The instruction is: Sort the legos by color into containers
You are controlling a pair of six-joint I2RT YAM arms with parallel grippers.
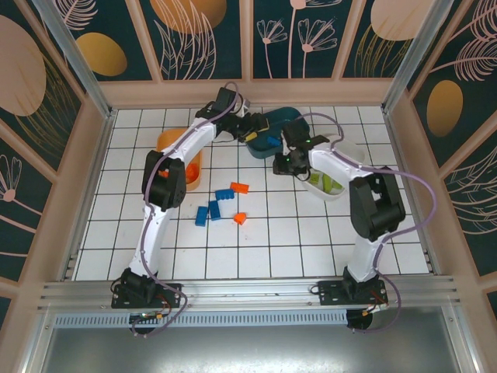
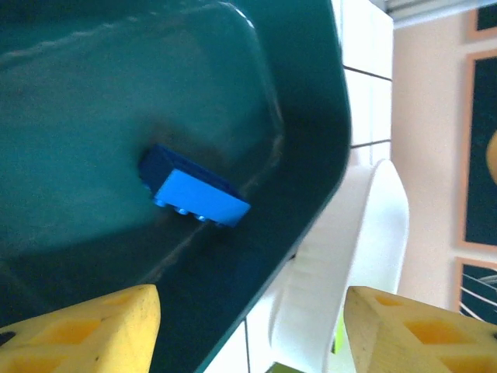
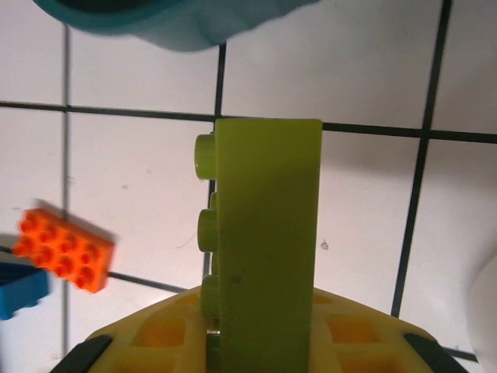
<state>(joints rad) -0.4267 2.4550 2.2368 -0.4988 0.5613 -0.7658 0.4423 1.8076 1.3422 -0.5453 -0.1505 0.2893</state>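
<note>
At the left of the white tiled bench (image 1: 256,256) sits the shallow orange plastic tray (image 1: 165,141). My left claw (image 2: 248,330) hangs over the dark teal plastic tray (image 2: 93,93), fingers spread and empty. A small blue studded brick (image 2: 198,190) lies inside the tray. Loose blue and orange bricks (image 1: 225,194) lie mid-bench. My right claw (image 3: 264,342) is clamped on a lime green studded brick (image 3: 268,233) — just beside the white plastic tray (image 1: 342,194).

One brick (image 2: 194,190) lies in the far tray (image 2: 93,93), loose bricks (image 1: 214,210) nearer.
</note>
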